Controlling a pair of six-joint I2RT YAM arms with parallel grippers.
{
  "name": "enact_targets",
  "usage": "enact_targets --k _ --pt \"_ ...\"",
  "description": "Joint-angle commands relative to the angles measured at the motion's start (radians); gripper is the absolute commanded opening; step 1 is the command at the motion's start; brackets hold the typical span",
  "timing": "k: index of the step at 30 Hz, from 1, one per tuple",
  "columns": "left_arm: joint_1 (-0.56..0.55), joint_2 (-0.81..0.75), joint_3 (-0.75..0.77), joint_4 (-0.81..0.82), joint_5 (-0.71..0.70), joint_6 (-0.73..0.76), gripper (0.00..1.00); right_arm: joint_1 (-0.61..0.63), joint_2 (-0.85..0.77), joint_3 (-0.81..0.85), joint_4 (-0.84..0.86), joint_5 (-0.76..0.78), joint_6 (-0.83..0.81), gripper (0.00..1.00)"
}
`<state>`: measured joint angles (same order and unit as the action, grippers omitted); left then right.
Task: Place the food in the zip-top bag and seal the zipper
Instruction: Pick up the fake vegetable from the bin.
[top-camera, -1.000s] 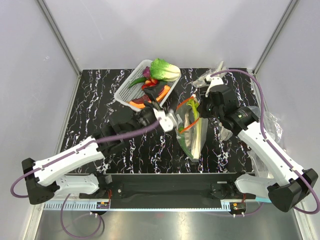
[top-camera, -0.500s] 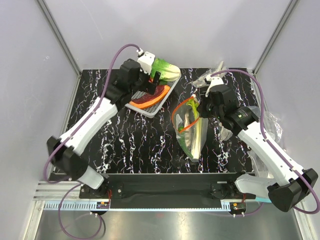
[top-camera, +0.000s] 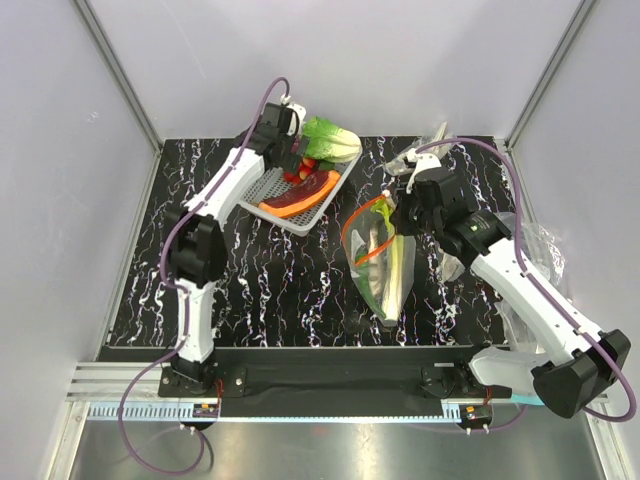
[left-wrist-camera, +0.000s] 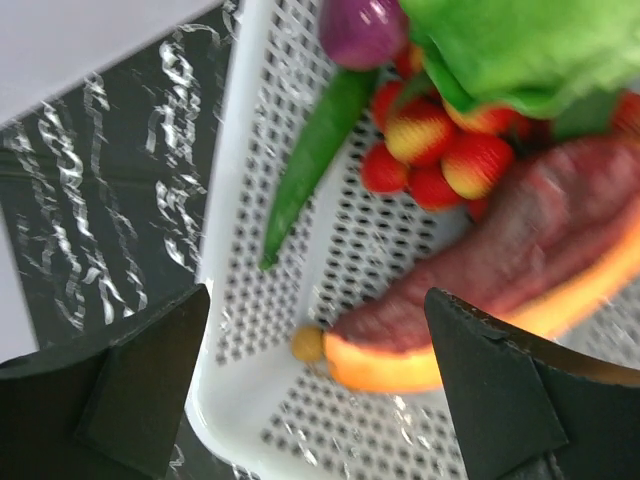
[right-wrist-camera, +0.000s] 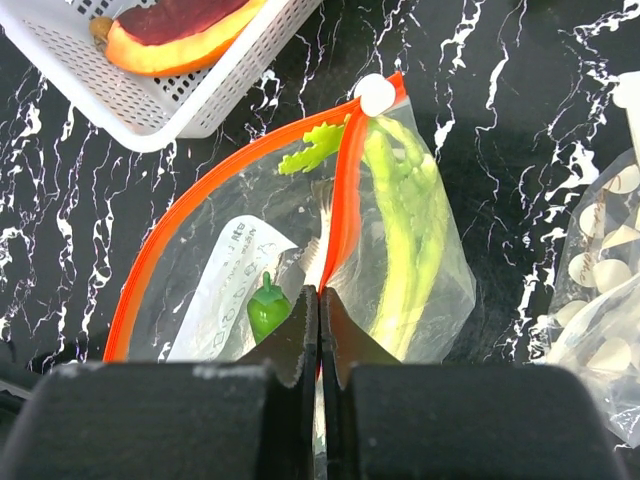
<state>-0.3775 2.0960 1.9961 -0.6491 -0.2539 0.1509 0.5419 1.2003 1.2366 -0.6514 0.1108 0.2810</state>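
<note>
Pretty clearly a robotics lab test cell. Blank pale walls (top-camera: 350, 60) framed by bare aluminium posts (top-camera: 118, 75), a black marble-look table (top-camera: 290, 290) boxed in between them, two white robot arms (top-camera: 520, 275) bolted to a rail (top-camera: 330, 375) at the near edge, purple cables (top-camera: 470, 141) looping off them. The cabbage (top-camera: 330, 140) in the white basket (top-camera: 305, 222) is a plastic toy.

Black white-veined table (top-camera: 280, 285), white perforated basket (top-camera: 296, 220) at back, zip-top bag (top-camera: 385, 268) right of centre, crinkled clear bags (top-camera: 540, 245) beyond
</note>
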Motion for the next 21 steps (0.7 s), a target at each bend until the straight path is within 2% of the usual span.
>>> enact_targets --k 1,3,7,12,16,19,21 --pt "-0.003 0.073 0.134 0.005 -0.105 0.07 0.95 -0.003 0.007 0.029 0.035 -0.039 0.0 0.0" --pt "-0.003 0.107 0.13 0.06 -0.119 0.117 0.93 -0.003 0.01 0.027 0.035 -0.046 -0.005 0.0" --pt "0.003 0.154 0.104 0.144 -0.102 0.203 0.75 -0.002 0.025 0.029 0.03 -0.053 -0.012 0.0" --pt "0.008 0.194 0.06 0.225 -0.104 0.295 0.73 -0.003 0.027 0.029 0.032 -0.051 -0.02 0.0" --pt "0.014 0.222 0.01 0.33 -0.165 0.349 0.72 -0.003 0.022 0.03 0.026 -0.049 -0.031 0.0" --pt "0.025 0.297 0.042 0.387 -0.237 0.384 0.72 -0.003 0.013 0.032 0.018 -0.048 -0.037 0.0" --pt "0.029 0.361 0.104 0.402 -0.312 0.392 0.68 -0.003 0.009 0.029 0.019 -0.051 -0.037 0.0"
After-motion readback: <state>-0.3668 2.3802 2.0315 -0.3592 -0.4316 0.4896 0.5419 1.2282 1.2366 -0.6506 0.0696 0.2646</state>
